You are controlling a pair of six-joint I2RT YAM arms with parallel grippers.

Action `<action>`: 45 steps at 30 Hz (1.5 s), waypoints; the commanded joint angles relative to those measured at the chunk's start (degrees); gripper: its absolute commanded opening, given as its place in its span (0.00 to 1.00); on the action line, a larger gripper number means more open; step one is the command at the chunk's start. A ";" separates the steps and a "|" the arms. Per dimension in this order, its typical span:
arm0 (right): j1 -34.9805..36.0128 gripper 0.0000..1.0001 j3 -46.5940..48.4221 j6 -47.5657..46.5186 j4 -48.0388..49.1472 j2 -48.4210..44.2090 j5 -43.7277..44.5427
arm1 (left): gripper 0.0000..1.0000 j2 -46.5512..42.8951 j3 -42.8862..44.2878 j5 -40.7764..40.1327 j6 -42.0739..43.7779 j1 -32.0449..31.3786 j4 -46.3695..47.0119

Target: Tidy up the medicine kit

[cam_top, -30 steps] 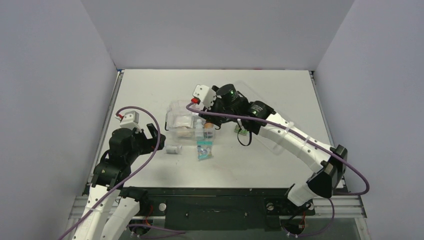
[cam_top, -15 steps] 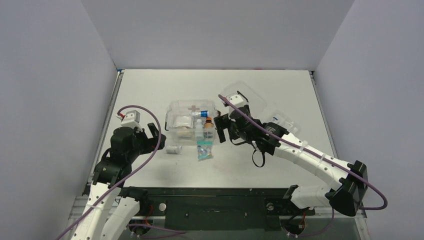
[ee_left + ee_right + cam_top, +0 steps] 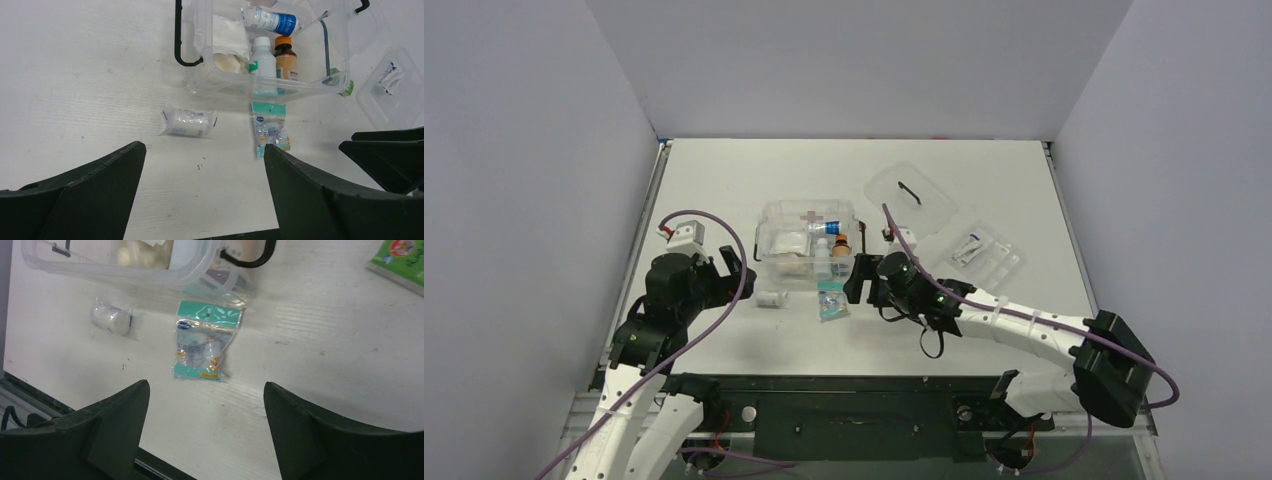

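Left gripper [image 3: 202, 147] – fingers spread wide, nothing between them, held well above the counter [image 3: 724, 170]. Right gripper [image 3: 206, 385] – likewise released and empty, aimed at the sachet [image 3: 205, 342].

Two items are left loose on the counter just in front of the medicine kit [image 3: 762, 240], which sits mid-counter, lid off.

Risks, judged:
- The sachet is flat, thin and glossy, and its teal header lies against the kit's near wall; whether it is tucked under cannot be told. A pinch from above may skid off the film or drag the kit.
- The gauze roll [image 3: 189, 122] is a short cylinder in slick clear wrap and is likely to roll away if touched off-centre.
- The kit is light, clear, thin-walled plastic with rounded corners and black wire clips. A finger caught on a clip would shift it.
- The white bottle [image 3: 263, 55] and amber bottle [image 3: 285, 57] stand upright inside and could be toppled by a dropped item.

Beyond, to the right: a flat clear lid [image 3: 909, 195] and a shallow tray [image 3: 986, 250], both rigid and transparent.
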 commanded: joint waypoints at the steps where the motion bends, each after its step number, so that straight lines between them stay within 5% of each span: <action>1: 5.28 0.78 2.72 5.13 7.90 4.53 6.06 | 0.88 -0.57 0.42 -0.05 0.36 0.40 2.71; 17: 12.80 0.52 15.26 11.18 -1.93 22.17 23.09 | 0.87 -0.98 0.26 0.12 0.31 0.27 2.88; 36: 12.61 0.41 18.68 12.47 -3.51 31.91 25.03 | 0.87 2.25 1.60 -7.11 -0.45 0.32 3.72; 45: 12.21 0.20 18.80 11.03 -3.61 34.47 23.83 | 0.87 3.65 0.14 -6.53 -0.20 0.24 4.38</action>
